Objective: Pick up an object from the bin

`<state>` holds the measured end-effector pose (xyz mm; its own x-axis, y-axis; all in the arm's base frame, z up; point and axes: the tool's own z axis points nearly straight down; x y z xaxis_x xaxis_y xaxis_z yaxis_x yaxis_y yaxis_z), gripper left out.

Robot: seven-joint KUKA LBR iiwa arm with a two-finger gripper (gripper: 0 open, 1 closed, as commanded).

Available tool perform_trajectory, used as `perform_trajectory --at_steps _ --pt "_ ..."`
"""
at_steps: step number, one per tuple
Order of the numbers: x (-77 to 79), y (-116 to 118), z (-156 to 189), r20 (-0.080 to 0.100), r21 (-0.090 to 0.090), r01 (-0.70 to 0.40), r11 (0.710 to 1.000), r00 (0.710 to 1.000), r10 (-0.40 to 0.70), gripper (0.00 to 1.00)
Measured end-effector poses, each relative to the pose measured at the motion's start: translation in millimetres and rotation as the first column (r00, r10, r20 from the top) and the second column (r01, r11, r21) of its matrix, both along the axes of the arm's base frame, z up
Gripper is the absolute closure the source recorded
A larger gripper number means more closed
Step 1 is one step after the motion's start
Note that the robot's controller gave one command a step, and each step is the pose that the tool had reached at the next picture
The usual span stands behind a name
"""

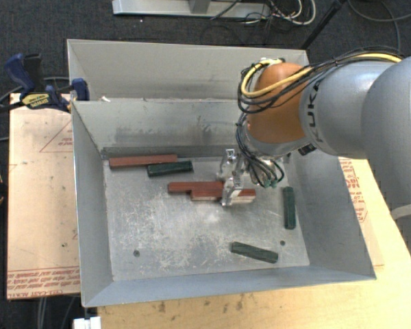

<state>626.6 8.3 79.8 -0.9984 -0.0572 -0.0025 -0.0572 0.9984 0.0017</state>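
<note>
The gripper [227, 184] stands low over the right end of a reddish-brown bar [198, 189] at the middle of the bin [89, 204]. Whether its claw is apart or together, I cannot tell.

Pincer [227, 199] over middle bar [190, 188], rear bar [142, 161] far left, front bar [255, 253] near right

Even, moderately bright light from above falls on the grey metal bin [157, 238], with soft pale glare on its scuffed floor, a faint shadow along its back wall, and darker surrounding carpet [27, 19].
</note>
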Motion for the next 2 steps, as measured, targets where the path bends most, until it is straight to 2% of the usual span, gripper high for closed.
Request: perform_trajectory --at_steps 1,2 --pt "0.1 0.0 0.0 0.001 0.0 0.0 1.0 1.0 0.0 1.0" --pt "-12.2 -4.3 122.2 0.0 -0.001 0.068 0.998 0.998 -0.068 1.0"
